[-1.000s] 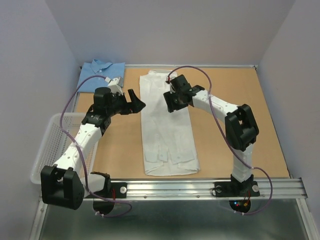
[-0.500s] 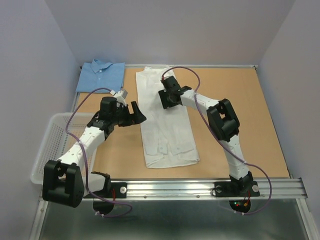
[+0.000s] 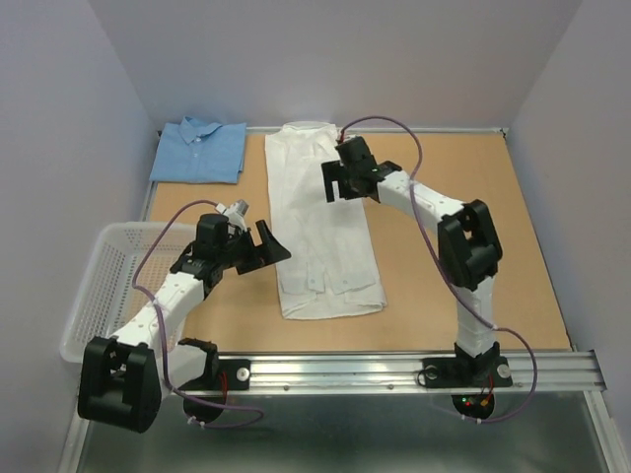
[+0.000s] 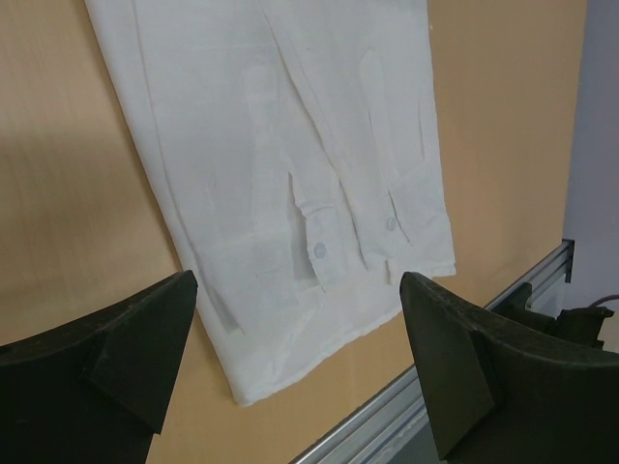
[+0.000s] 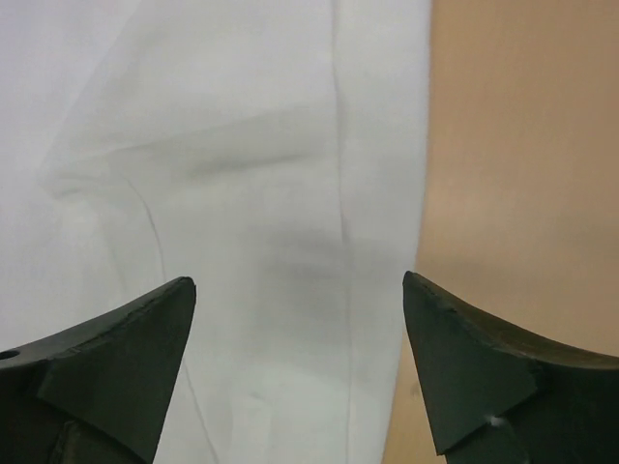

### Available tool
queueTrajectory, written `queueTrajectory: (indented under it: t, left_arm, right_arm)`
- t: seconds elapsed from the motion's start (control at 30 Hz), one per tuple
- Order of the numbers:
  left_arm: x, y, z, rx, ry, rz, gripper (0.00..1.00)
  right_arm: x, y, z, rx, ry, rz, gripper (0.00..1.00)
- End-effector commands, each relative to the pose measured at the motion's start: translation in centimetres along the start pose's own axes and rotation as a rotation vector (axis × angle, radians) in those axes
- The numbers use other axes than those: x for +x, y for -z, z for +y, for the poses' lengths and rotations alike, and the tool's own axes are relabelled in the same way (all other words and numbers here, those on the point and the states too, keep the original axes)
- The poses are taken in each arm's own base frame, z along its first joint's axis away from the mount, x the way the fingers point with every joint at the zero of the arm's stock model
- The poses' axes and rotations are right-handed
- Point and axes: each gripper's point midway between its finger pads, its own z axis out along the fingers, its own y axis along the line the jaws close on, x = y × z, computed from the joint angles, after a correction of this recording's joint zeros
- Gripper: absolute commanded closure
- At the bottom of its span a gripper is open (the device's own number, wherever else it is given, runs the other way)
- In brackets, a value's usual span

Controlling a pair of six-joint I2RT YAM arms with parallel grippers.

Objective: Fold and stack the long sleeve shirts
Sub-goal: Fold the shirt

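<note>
White shirt (image 3: 320, 227) lay in a long narrow strip down the middle of the desk (image 3: 493, 197), collar at the far edge, hem toward the near edge but short of the rail (image 3: 394, 367), sides folded in, and the strip ran slightly slanted with its hem end a bit to the right; blue shirt (image 3: 200, 150) sat folded small at the far left corner, collar up, well apart from the white one; basket (image 3: 99, 286) was just off the left edge near the near left corner, with the left arm running past its right side; left gripper (image 3: 272, 246) was just beside the left edge of the white shirt's lower half, jaws spread wide, nothing between them; in the left wrist view both fingers (image 4: 135, 338) were well apart, and past them showed the hem end, two buttoned cuffs (image 4: 319, 246) lying on top of it, bare desk on either side and the rail at the lower right; right gripper (image 3: 338, 189) was over the upper right part of the white shirt, near the collar end, jaws spread, gripping nothing; right wrist view showed its fingers (image 5: 126, 358) apart over wrinkled white cloth, the shirt's right edge and bare desk under the right finger; can't tell whether the tips touched the cloth
</note>
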Motion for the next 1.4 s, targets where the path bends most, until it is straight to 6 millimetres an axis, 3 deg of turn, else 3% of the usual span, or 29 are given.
queueTrajectory:
  t: [0.0, 0.03, 0.07, 0.1, 0.13, 0.17, 0.2, 0.23, 0.3, 0.33, 0.37, 0.47, 0.5, 0.6, 0.9, 1.2, 1.37]
  left_arm:
    - [0.1, 0.9, -0.5, 0.023, -0.008, -0.035, 0.01]
    - [0.6, 1.2, 0.0, -0.007, 0.007, -0.024, 0.01]
    - [0.6, 1.3, 0.6, -0.041, 0.018, -0.031, 0.01]
    - [0.9, 1.3, 0.9, -0.055, 0.027, -0.029, 0.02]
    - [1.2, 1.4, 1.0, -0.062, 0.054, -0.03, 0.03]
    - [1.9, 1.3, 1.5, -0.081, 0.078, -0.024, 0.04]
    - [2.6, 1.2, 1.4, -0.081, 0.096, -0.009, 0.05]
    - [3.4, 1.2, 1.4, -0.085, 0.15, 0.013, 0.07]
    - [4.3, 1.2, 1.0, -0.089, 0.17, 0.036, 0.09]
    - [5.1, 1.0, 0.5, -0.085, 0.153, 0.055, 0.11]
    - [5.5, 0.8, 0.9, -0.118, 0.165, 0.052, 0.11]
    - [7.1, 0.2, 1.6, -0.157, 0.186, 0.101, 0.11]
    - [7.3, 0.0, 1.8, -0.167, 0.192, 0.109, 0.11]
    - [7.7, -0.4, 2.5, -0.2, 0.204, 0.108, 0.13]
    - [9.0, -2.2, 3.8, -0.232, 0.225, 0.148, 0.22]
    - [10.6, -3.8, 4.8, -0.266, 0.239, 0.208, 0.32]
    - [11.3, -3.6, 5.1, -0.269, 0.246, 0.22, 0.4]
  right_arm:
    - [-4.5, 9.6, -2.1, -0.038, -0.161, -0.16, 0.04]
    - [-1.7, 9.9, -2.1, -0.073, -0.171, -0.097, 0.0]
    - [-0.8, 10.7, -2.3, -0.088, -0.191, -0.083, 0.0]
    - [-1.1, 12.7, -2.9, -0.111, -0.239, -0.103, 0.0]
    - [0.4, 13.0, -3.4, -0.119, -0.265, -0.07, 0.0]
    - [3.7, 12.8, -3.0, -0.173, -0.292, 0.019, 0.0]
    - [4.3, 14.0, -3.9, -0.192, -0.367, 0.029, 0.0]
    - [7.6, 14.2, -3.5, -0.238, -0.395, 0.118, 0.0]
    - [10.1, 15.2, -3.6, -0.25, -0.442, 0.163, 0.0]
    - [10.3, 16.6, -3.5, -0.274, -0.455, 0.144, 0.0]
    - [13.3, 16.5, -3.8, -0.252, -0.477, 0.2, 0.0]
    - [15.8, 17.3, -4.1, -0.235, -0.524, 0.227, 0.03]
    - [17.6, 17.2, -4.2, -0.226, -0.537, 0.262, 0.05]
    - [19.3, 17.2, -3.5, -0.25, -0.6, 0.313, 0.14]
    - [22.4, 16.5, -1.8, -0.327, -0.694, 0.392, 0.19]
    - [24.3, 14.7, -1.8, -0.287, -0.732, 0.438, 0.24]
    - [25.1, 13.7, -2.4, -0.237, -0.753, 0.436, 0.35]
